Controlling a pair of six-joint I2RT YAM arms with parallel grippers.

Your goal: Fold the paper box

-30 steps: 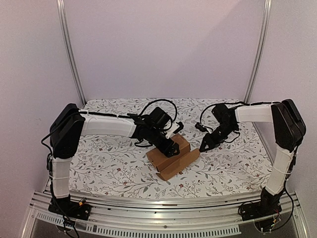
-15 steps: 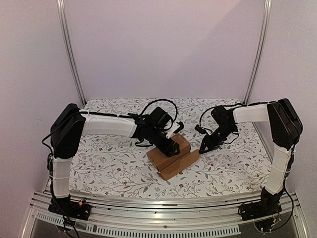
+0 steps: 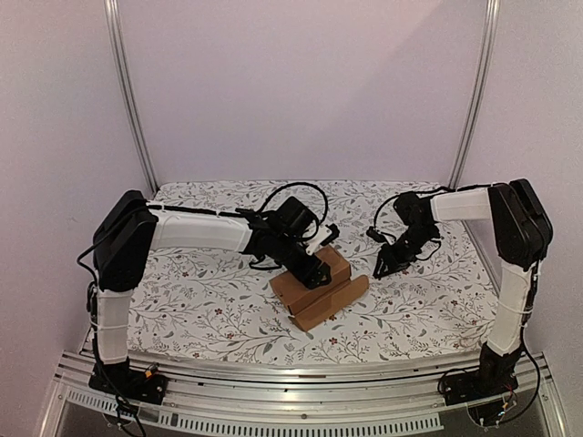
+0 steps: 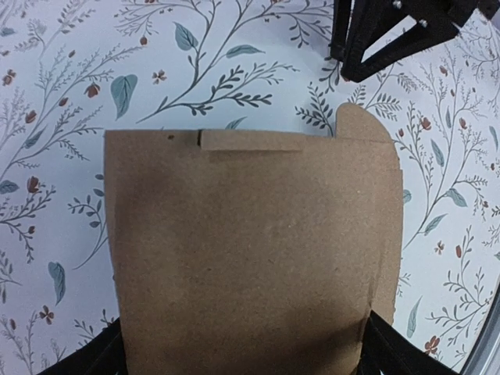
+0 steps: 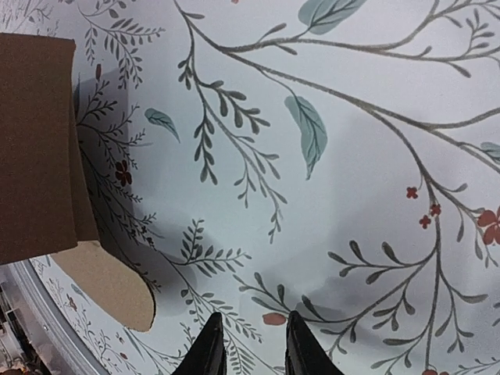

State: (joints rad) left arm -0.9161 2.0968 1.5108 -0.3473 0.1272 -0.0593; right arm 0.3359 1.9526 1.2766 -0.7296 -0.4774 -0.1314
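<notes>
The paper box, plain brown cardboard, lies partly folded in the middle of the table. My left gripper sits on top of it. In the left wrist view the box fills the lower middle of the frame, and my left gripper has its jaws wide, a finger against each side of the box. A slot and a rounded flap show at the far edge. My right gripper hovers low just right of the box, apart from it. Its fingers stand narrowly open over bare cloth, with the box edge and a rounded tab to their left.
A floral tablecloth covers the table. Aluminium posts rise at the back corners, and a metal rail runs along the front edge. White walls close in the back and sides.
My right gripper has drawn a little to the right, away from the box's edge. The left gripper and the box have stayed in place.
</notes>
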